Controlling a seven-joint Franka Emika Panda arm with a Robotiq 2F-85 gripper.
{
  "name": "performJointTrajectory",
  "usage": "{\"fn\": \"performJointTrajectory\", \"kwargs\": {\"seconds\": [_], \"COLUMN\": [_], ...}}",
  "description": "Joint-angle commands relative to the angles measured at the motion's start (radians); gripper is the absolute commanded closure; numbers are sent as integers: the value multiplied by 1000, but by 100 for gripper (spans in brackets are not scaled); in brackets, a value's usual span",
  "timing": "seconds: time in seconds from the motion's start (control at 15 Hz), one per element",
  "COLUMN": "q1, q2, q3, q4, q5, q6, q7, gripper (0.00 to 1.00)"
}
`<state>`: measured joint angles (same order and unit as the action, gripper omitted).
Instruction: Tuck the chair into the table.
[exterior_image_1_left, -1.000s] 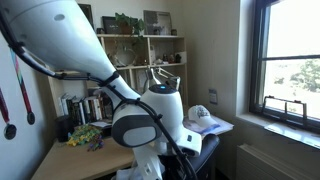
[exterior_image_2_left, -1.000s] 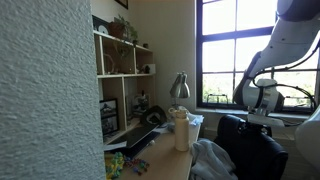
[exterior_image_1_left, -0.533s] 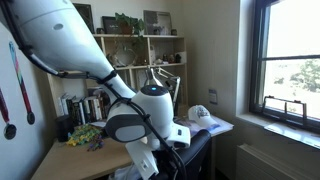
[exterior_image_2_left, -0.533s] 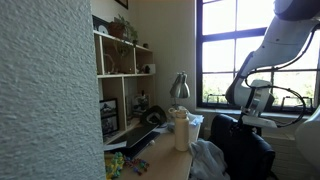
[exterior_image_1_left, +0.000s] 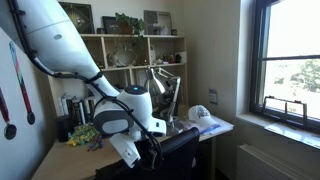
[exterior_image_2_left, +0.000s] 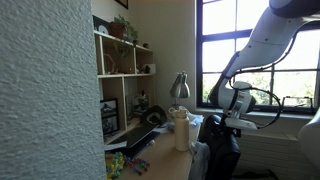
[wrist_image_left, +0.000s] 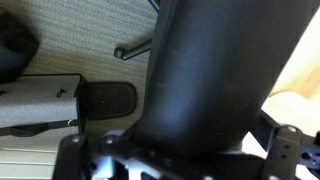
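Observation:
The black chair's dark backrest stands at the front edge of the light wooden table, below the shelf hutch. In both exterior views the chair is close against the table. My gripper is at the top of the backrest; it also shows in an exterior view. In the wrist view the backrest fills the frame and sits between my gripper's two fingers, which are open.
A silver desk lamp and a white container stand on the desk. Books and colorful beads sit at the hutch. A white cloth lies at the desk's end. A window is beyond.
The arm and the chair have moved together toward the desk. The backrest is now nearer the tabletop edge than one second ago.

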<state>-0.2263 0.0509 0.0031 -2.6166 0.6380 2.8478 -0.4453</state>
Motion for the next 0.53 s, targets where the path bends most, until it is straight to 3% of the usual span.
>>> {"fn": "performJointTrajectory", "kwargs": {"seconds": [0.0,0.47], "q1": [66,82], "q2": [93,112], "q3": [79,113], "q4": [20,38], "q5": [55,53], "q6": [29,50], "q7": [3,15], "gripper": [0,0]}}
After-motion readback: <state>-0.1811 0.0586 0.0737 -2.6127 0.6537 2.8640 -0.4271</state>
